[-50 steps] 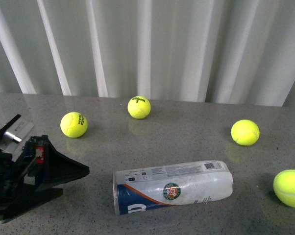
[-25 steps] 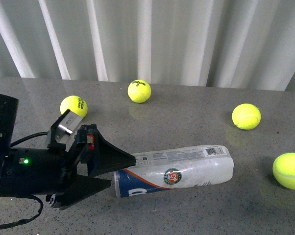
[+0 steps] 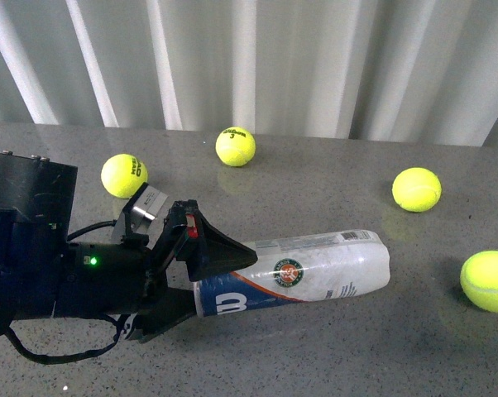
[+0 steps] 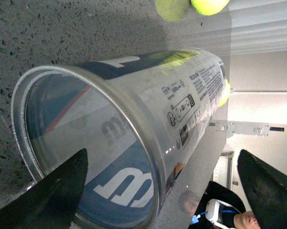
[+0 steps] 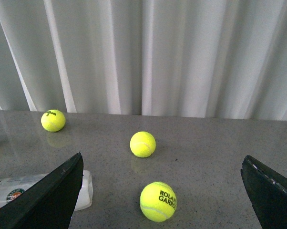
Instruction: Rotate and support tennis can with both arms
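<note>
The tennis can (image 3: 307, 277) lies on its side on the grey table, with its metal-rimmed open end to the left. My left gripper (image 3: 222, 281) is open, with one finger above and one below that end. In the left wrist view the can (image 4: 134, 105) fills the picture. Its rim sits between the spread fingers (image 4: 62, 191) of the left gripper (image 4: 162, 160). My right gripper (image 5: 162, 157) is open and empty. It faces two tennis balls, and the can's white far end (image 5: 84, 191) lies beside one finger. The right arm is out of the front view.
Several yellow-green tennis balls lie on the table: one far left (image 3: 123, 175), one at the back (image 3: 235, 145), one at the right (image 3: 416, 189) and one at the right edge (image 3: 487, 281). A white curtain (image 3: 315, 58) hangs behind the table.
My left arm has moved right, from the table's left edge up to the can. Its open jaws now straddle the can's rimmed end. The can's left end has shifted slightly.
</note>
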Motion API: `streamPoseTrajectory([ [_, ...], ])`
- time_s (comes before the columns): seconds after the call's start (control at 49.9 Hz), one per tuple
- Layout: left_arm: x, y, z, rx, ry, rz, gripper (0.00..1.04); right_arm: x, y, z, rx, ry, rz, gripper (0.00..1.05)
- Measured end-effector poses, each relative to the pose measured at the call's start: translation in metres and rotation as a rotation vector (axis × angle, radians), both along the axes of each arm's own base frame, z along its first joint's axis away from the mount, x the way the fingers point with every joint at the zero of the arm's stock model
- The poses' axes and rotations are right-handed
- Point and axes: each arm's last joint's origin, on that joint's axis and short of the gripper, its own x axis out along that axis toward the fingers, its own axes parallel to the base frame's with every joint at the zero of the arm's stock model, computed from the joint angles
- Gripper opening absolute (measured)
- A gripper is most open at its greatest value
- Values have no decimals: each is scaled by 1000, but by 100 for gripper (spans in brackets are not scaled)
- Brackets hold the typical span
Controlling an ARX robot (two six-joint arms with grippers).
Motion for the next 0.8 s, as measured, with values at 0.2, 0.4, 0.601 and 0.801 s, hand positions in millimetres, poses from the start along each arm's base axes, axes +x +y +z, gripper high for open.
streamPoseTrajectory([
  [0.2,0,-6,-5,12,22,20,62,0,0,0,0,0,0,98],
  [0.4,-4,-10,-2,-41,12,29,26,0,0,0,0,0,0,98],
  [0.601,-8,-9,28,-112,7,49,4,0,0,0,0,0,0,98],
  [0.801,9,-7,133,0,-71,13,4,0,0,0,0,0,0,98],
])
